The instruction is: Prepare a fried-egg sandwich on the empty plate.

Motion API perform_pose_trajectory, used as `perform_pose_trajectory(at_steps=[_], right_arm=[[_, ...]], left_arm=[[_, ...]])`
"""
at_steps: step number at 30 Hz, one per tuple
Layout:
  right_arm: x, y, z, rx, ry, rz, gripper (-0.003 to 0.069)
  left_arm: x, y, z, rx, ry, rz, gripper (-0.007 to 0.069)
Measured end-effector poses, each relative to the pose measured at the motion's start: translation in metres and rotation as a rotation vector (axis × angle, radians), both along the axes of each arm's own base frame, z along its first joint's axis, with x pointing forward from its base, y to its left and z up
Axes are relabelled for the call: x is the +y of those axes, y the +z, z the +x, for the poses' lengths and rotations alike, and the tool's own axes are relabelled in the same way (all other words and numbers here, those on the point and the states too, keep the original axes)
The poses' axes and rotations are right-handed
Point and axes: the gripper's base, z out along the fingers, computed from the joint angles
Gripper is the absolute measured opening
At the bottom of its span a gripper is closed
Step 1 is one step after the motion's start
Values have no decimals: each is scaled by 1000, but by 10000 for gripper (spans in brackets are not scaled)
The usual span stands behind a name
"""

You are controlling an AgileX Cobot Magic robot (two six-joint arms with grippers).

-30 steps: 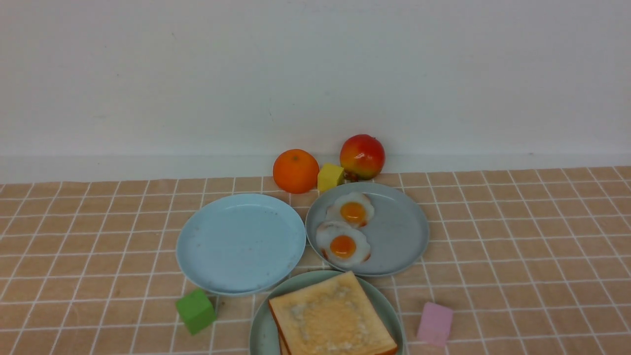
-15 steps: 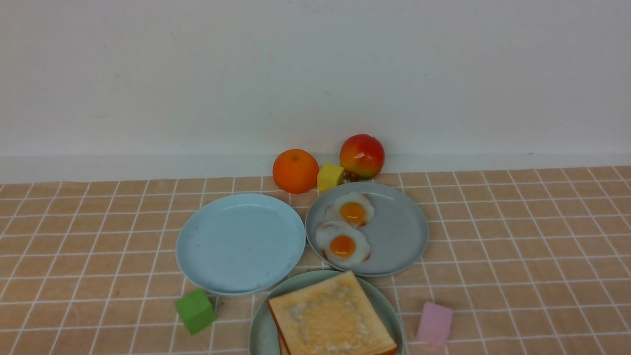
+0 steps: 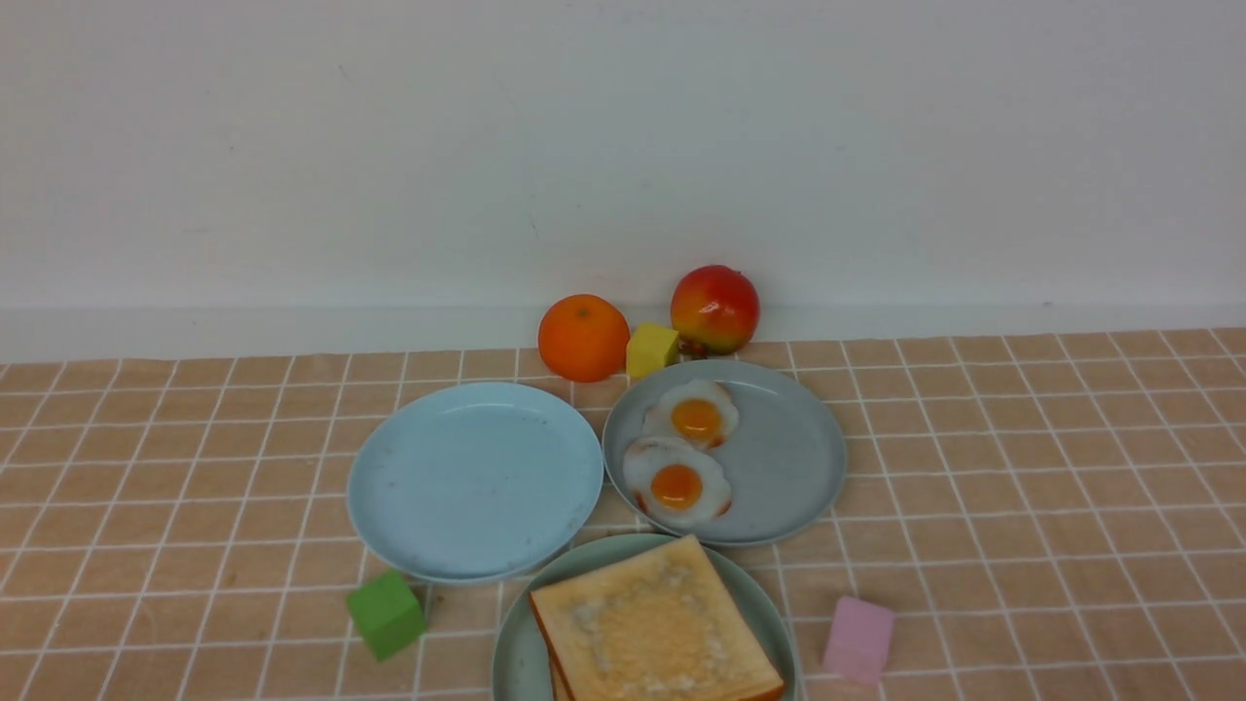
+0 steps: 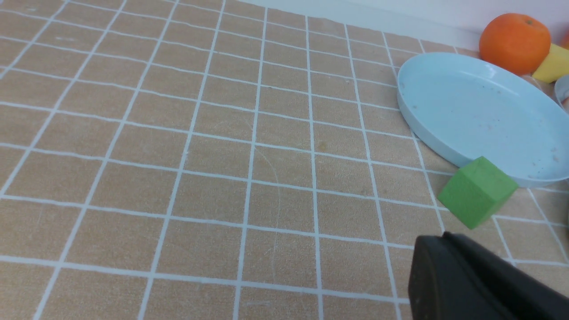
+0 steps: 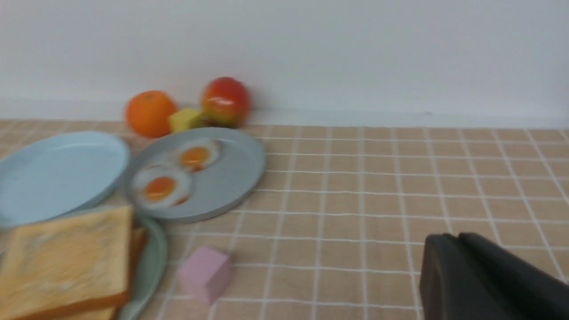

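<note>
Two square golden toast slices lie stacked on the pale mint-green plate at the near edge; no egg shows between them. Two white, orange-yolked eggs lie on the grey-blue plate. The light sky-blue plate has nothing on it. Neither arm shows in the front view. My left gripper is shut and empty, near the green cube. My right gripper is shut and empty, to the right of the plates; its view is blurred.
A green cube sits by the sky-blue plate's near rim. A pink cube sits right of the mint-green plate. An orange, a yellow cube and a red-yellow fruit stand by the back wall.
</note>
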Motion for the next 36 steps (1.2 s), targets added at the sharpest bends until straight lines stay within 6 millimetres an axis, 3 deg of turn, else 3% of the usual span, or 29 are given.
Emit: perform_pose_trajectory(at_steps=[4,6,9,36], right_arm=[[1,-39,20,10,-78,42,53],[0,-75,29,59,-94,48,57],[-1,-95,31,102,-101,26,63],[-2,-95,32,91,-106,-9,99]], left_arm=[[0,0,0,0,0,0,10],[0,0,0,0,0,0,11],[0,0,0,-1,0,1,11],[0,-1,0,1,1,3,34]])
